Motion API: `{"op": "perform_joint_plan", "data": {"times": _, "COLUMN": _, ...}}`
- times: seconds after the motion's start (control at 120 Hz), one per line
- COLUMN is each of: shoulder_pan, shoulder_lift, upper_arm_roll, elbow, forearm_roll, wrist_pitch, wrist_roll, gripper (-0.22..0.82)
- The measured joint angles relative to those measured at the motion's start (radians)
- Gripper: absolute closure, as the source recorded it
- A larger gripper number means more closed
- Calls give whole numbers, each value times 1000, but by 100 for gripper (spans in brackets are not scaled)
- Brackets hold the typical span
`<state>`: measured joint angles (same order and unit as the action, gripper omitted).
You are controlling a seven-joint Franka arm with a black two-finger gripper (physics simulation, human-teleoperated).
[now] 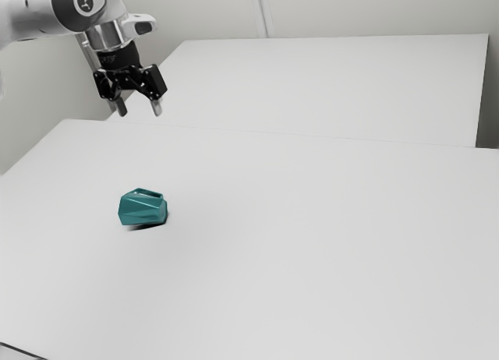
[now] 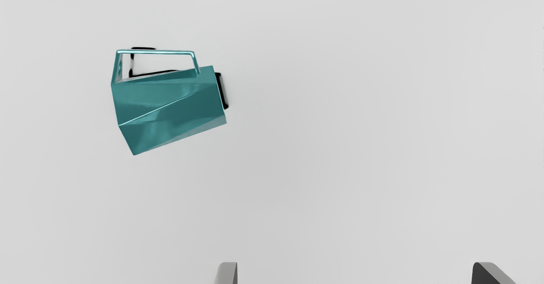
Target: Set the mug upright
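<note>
Exterior view: your gripper (image 1: 139, 109) is up in the air, fingers spread, nothing pinched. The teal mug (image 1: 143, 208) lies on its side on the white table (image 1: 312, 243), well apart from your gripper, nearer the exterior view's left edge. Wrist view: your fingertips are wide apart, bare table between them. You see the mug off beyond one finger (image 2: 227, 273), handle (image 2: 155, 52) out to its side, neither finger touching it.
</note>
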<state>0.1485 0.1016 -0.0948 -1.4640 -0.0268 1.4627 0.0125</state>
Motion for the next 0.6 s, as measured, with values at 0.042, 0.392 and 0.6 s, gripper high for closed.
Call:
{"op": "perform_joint_plan", "data": {"times": 0.042, "shoulder_pan": -1, "shoulder_lift": 0, "upper_arm_roll": 0, "elbow": 0, "forearm_roll": -2, "wrist_pitch": -1, "wrist_roll": 1, "gripper": 0}}
{"op": "perform_joint_plan", "data": {"times": 0.392, "shoulder_pan": 2, "shoulder_lift": 30, "upper_arm_roll": 120, "elbow": 5, "forearm_roll": -28, "wrist_pitch": -5, "wrist_roll": 10, "gripper": 0}}
{"op": "perform_joint_plan", "data": {"times": 0.6, "shoulder_pan": 9, "shoulder_lift": 69, "upper_arm_roll": 258, "elbow": -1, "forearm_roll": -94, "wrist_pitch": -27, "wrist_roll": 27, "gripper": 0}}
